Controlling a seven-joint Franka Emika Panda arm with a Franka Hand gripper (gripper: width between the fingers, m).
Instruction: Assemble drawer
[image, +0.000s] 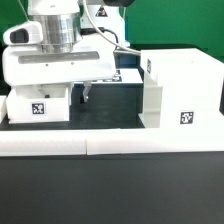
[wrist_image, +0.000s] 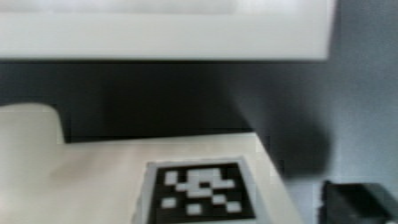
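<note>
Reaching down over the black desk (image: 115, 110), my arm stands nearly upright, with the hand (image: 85, 97) low and to the exterior view's left of the tall white housing (image: 185, 75). My fingers are apart. A small tray (image: 38, 108) sits farther left of the housing, just beside my hand. The housing's tag (image: 187, 117) and the tray's tag (wrist_image: 199, 190) show only black-and-white blocks.

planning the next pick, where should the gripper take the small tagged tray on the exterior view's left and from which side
Probably from above, pinching the edge of the tray that faces the housing. The tray sits flat and boxy on the table, the border strip in front blocks a low approach, and the gripper hangs just beside that edge.
</note>
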